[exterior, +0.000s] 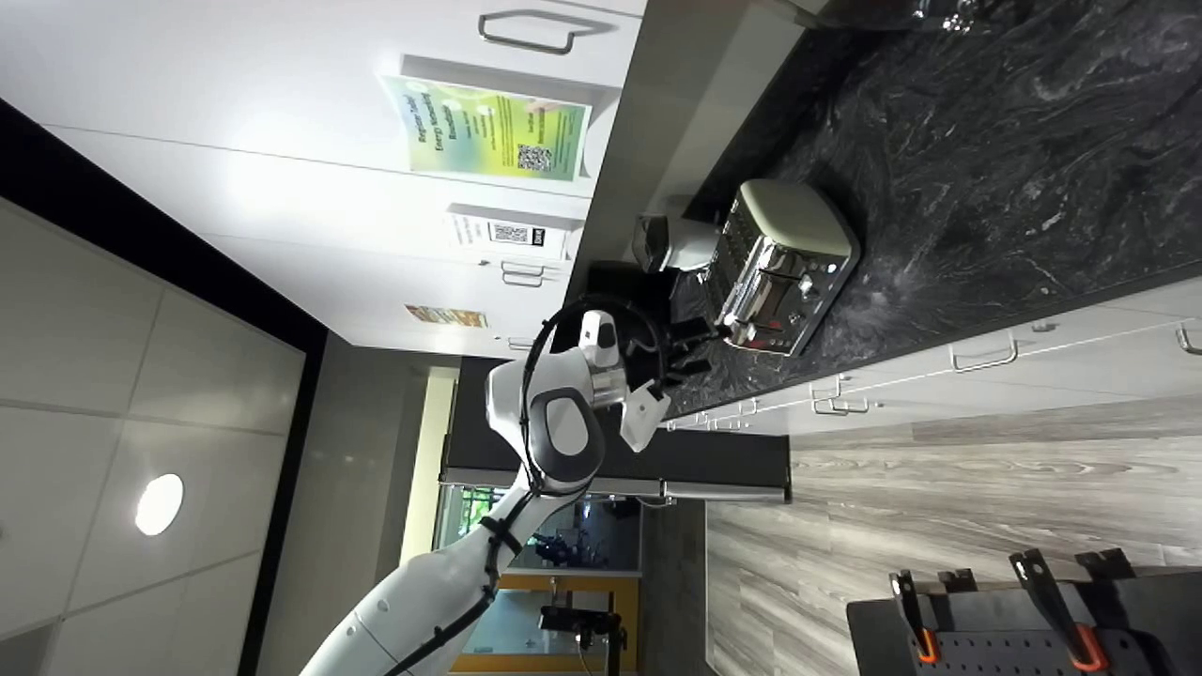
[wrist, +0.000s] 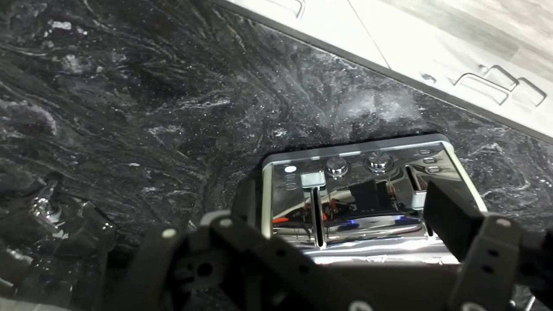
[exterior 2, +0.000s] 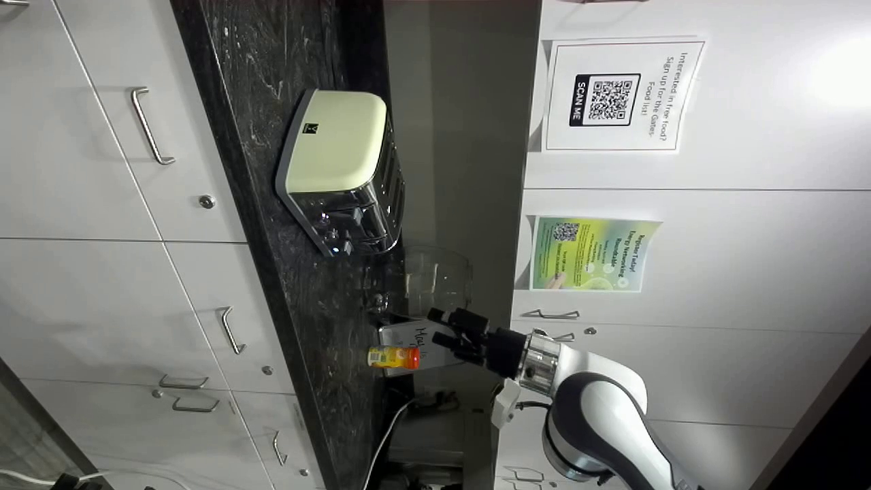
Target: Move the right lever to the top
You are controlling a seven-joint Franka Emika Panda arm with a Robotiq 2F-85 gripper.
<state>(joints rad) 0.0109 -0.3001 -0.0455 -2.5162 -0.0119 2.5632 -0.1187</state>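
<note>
A cream and chrome toaster [exterior: 798, 221] stands on the dark counter, also seen in an exterior view [exterior 2: 340, 143] and the wrist view [wrist: 363, 207]. The wrist view is upside down, with the toaster's base toward the picture's top. The right lever [wrist: 313, 179] shows at picture left beside a lit light, at the base end of its slot. The left lever [wrist: 419, 200] sits partway along its slot, partly covered by a finger. My gripper [wrist: 348, 205] is open and empty, fingers spread before the toaster's front. It shows in both exterior views [exterior: 716, 349] [exterior 2: 437, 327]. Contact cannot be told.
A clear jug [exterior 2: 435, 275] and a yellow bottle with a red cap [exterior 2: 393, 357] stand near the toaster and gripper. A sign with handwriting [exterior 2: 415, 333] is behind the bottle. White wall cabinets [exterior 2: 680, 258] hang above the counter [exterior: 986, 188].
</note>
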